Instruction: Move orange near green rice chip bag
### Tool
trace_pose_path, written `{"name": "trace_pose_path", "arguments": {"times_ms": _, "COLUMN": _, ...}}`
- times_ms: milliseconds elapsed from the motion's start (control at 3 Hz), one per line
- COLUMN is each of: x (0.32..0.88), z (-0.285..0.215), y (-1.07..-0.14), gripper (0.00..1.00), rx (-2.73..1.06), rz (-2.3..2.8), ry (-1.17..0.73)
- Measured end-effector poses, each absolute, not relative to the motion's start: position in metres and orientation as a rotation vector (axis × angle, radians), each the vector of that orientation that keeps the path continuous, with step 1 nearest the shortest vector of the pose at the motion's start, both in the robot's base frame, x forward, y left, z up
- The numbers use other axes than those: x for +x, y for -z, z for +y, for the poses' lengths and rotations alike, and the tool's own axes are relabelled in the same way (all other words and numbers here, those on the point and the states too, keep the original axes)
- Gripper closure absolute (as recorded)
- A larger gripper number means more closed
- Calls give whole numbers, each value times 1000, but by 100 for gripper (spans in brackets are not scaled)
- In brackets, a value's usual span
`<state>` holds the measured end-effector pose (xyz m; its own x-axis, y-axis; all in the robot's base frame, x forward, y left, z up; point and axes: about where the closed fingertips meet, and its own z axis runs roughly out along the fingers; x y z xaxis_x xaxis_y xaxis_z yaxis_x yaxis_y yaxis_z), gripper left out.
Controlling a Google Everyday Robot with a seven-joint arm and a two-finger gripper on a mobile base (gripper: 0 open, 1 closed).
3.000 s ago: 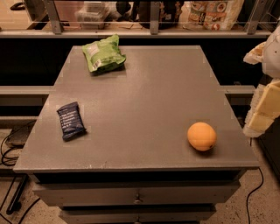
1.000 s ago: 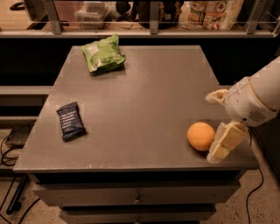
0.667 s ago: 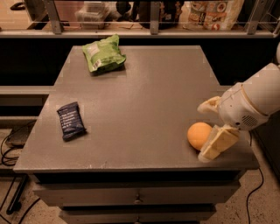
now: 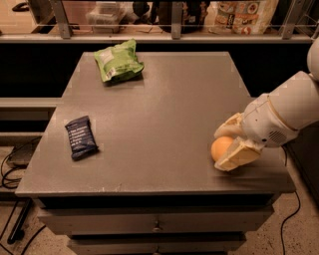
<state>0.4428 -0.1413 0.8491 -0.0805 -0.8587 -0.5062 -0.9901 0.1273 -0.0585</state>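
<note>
The orange (image 4: 220,146) lies on the grey table (image 4: 159,114) near its front right corner. My gripper (image 4: 221,151) reaches in from the right and is closing, with one cream finger behind the orange and one in front of it, close to its sides. The front finger hides the orange's right half. The green rice chip bag (image 4: 117,61) lies flat at the table's back left, far from the orange and the gripper.
A dark blue flat packet (image 4: 80,137) lies near the table's left edge. A rail and a shelf with packages (image 4: 244,15) run behind the table. Cables (image 4: 12,169) lie on the floor at the left.
My gripper has come in from the right, dropped to table height and moved its fingers around the orange. The orange has shifted slightly left. The bag and packet have not moved.
</note>
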Motion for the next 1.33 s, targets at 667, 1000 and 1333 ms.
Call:
{"name": "trace_pose_path", "arguments": {"times_ms": 667, "x": 495, "z": -113, "y": -883, "gripper": 100, "rx": -1780, "rz": 1918, "ry": -423}}
{"name": "trace_pose_path", "arguments": {"times_ms": 1000, "x": 527, "z": -95, "y": -908, "gripper": 100, "rx": -1761, "rz": 1867, "ry": -407}}
{"name": "trace_pose_path", "arguments": {"times_ms": 1333, "x": 530, "z": -93, "y": -914, "gripper": 100, "rx": -1759, "rz": 1853, "ry": -398}}
